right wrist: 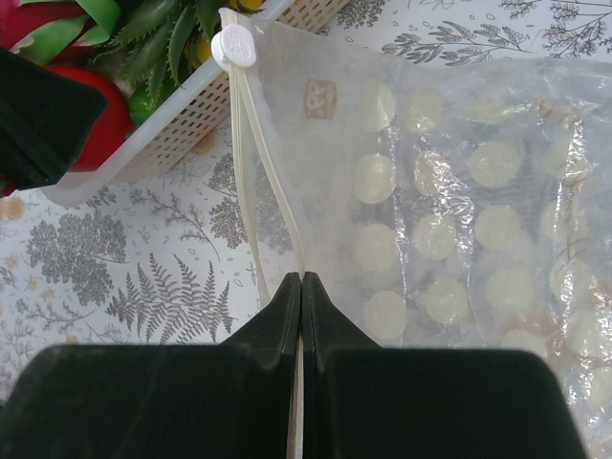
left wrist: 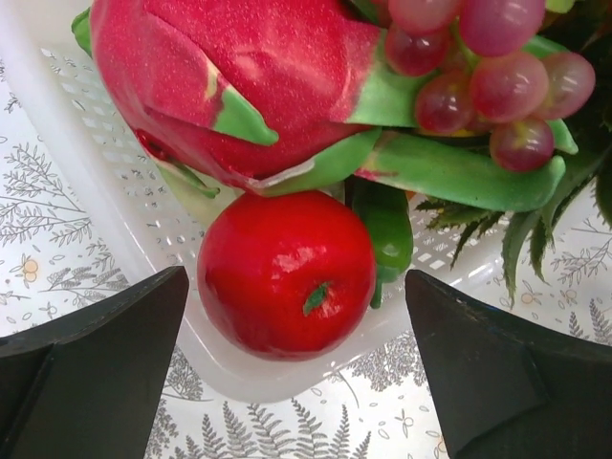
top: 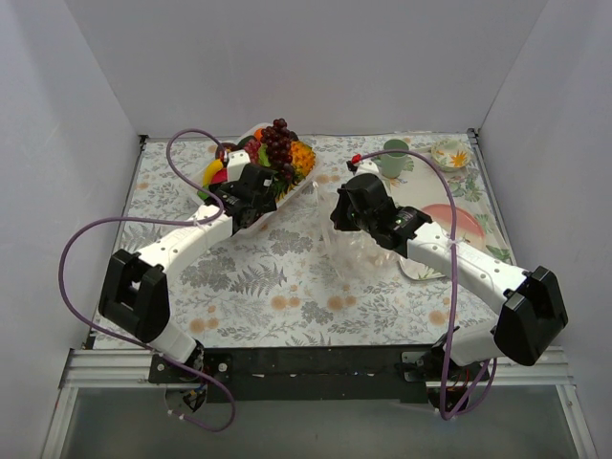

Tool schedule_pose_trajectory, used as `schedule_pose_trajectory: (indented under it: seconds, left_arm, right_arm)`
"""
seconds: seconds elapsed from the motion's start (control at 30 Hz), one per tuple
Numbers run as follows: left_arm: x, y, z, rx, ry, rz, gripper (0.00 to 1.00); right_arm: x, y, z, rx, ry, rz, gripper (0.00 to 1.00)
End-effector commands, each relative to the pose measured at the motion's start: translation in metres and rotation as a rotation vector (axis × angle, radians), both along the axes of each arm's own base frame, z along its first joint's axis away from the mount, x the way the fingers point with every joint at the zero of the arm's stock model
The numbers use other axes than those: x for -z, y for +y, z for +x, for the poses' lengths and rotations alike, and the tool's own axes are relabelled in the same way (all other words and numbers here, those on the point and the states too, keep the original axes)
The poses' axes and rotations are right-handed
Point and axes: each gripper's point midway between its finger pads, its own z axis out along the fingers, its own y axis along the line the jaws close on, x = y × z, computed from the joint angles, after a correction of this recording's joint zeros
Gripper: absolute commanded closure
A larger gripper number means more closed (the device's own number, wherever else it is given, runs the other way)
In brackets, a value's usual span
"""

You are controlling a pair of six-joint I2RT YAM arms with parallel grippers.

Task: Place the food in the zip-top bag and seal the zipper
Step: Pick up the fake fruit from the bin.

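The bag (right wrist: pixel 449 191) appears empty, lying mid-bench toward the right edge; the right gripper (right wrist: pixel 302 282) is pinched tight on its zipper (right wrist: pixel 251 163). The left gripper (left wrist: pixel 295 287), wide apart and holding nothing, straddles a red apple (left wrist: pixel 277 258) in the tray (left wrist: pixel 105 182) by the far edge. Filling and sealing both remain.

White cloth (top: pixel 287 277) printed with grey ferns and pale orange flowers. White tray (left wrist: pixel 115 191) with a grid of tiny holes. Glossy red apple (left wrist: pixel 287 273), green stem. Speckled magenta dragon fruit (left wrist: pixel 220 76), green scales. Purple grapes (left wrist: pixel 488 76). Clear bag (right wrist: pixel 449 220) with cream dots and a white slider (right wrist: pixel 234 46).
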Motion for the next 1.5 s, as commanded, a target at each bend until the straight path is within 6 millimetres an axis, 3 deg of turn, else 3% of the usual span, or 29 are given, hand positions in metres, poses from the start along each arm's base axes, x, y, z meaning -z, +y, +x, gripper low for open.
schedule_pose_trajectory:
  seconds: [0.0,0.2,0.3,0.47,0.57,0.7,0.93,1.17,1.3,1.47]
  left_arm:
    - [0.005,0.005,0.008,-0.01,-0.011,-0.01,0.02]
    - [0.02,0.006,0.007,-0.015,0.01,-0.006,0.07]
    - [0.022,0.006,0.007,-0.015,0.01,-0.004,0.15]
    - [0.007,0.004,0.005,-0.001,-0.013,-0.025,0.47]
    - [-0.008,0.005,0.003,0.008,-0.034,-0.037,0.61]
    - [-0.019,0.003,-0.003,0.038,-0.034,-0.054,0.73]
    - [-0.038,-0.006,-0.021,0.113,-0.047,-0.134,0.76]
    - [-0.032,-0.012,-0.026,0.151,-0.028,-0.157,0.77]
    - [-0.036,-0.023,-0.03,0.201,-0.027,-0.208,0.77]
    - [-0.055,-0.042,-0.037,0.279,-0.047,-0.311,0.78]
  right_arm:
    - [-0.02,0.002,0.003,-0.003,-0.053,0.054,0.99]
    - [-0.022,0.002,0.003,-0.003,-0.058,0.058,0.99]
    - [-0.022,0.002,0.002,-0.006,-0.058,0.06,0.99]
    - [-0.02,0.002,0.002,-0.007,-0.055,0.059,0.99]
    - [-0.018,0.003,0.002,-0.006,-0.051,0.057,0.99]
    - [-0.016,0.004,0.004,-0.009,-0.047,0.055,0.99]
    - [-0.012,0.01,0.007,-0.013,-0.037,0.055,0.99]
    - [-0.008,0.016,0.009,-0.026,-0.019,0.062,0.99]
    - [-0.005,0.016,0.009,-0.021,-0.014,0.055,0.99]
    - [0.004,0.022,0.01,-0.034,0.012,0.058,0.99]
